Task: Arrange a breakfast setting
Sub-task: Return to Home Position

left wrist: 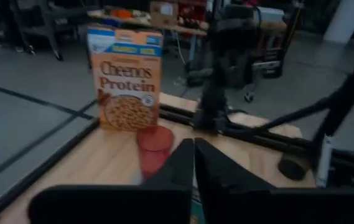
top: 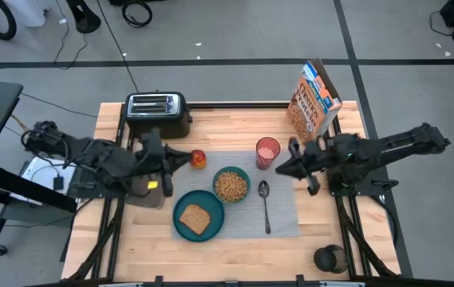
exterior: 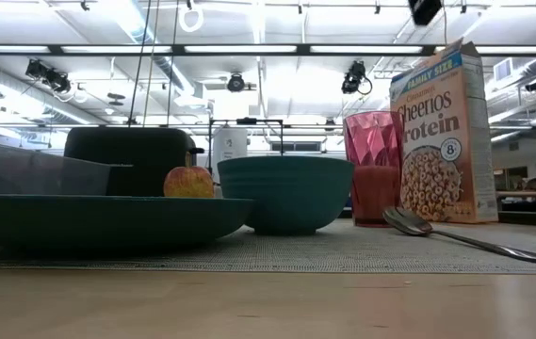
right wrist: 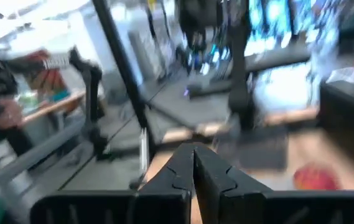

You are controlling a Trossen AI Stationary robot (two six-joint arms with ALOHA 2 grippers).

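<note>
The grey ribbed placemat (top: pixel 286 214) lies mid-table. On it rest the teal plate (top: pixel 180 226) bearing the toast slice (top: pixel 195 217), the teal bowl (top: pixel 230 185) filled with cereal, the pink cup (top: pixel 267 151) and the metal spoon (top: pixel 265 203). The red-orange fruit (top: pixel 199 159) sits at the mat's far left corner. My left gripper (top: pixel 185 157) is shut and empty just left of the fruit; its shut fingers show in the left wrist view (left wrist: pixel 193 149). My right gripper (top: pixel 282 167) is shut and empty just right of the cup; its shut fingers show in the right wrist view (right wrist: pixel 194 155).
A black toaster (top: pixel 157 112) stands at the far left edge and a cereal box (top: pixel 314 100) at the far right. A dark round container (top: pixel 330 257) sits at the near right corner. Bare wood lies along the near edge.
</note>
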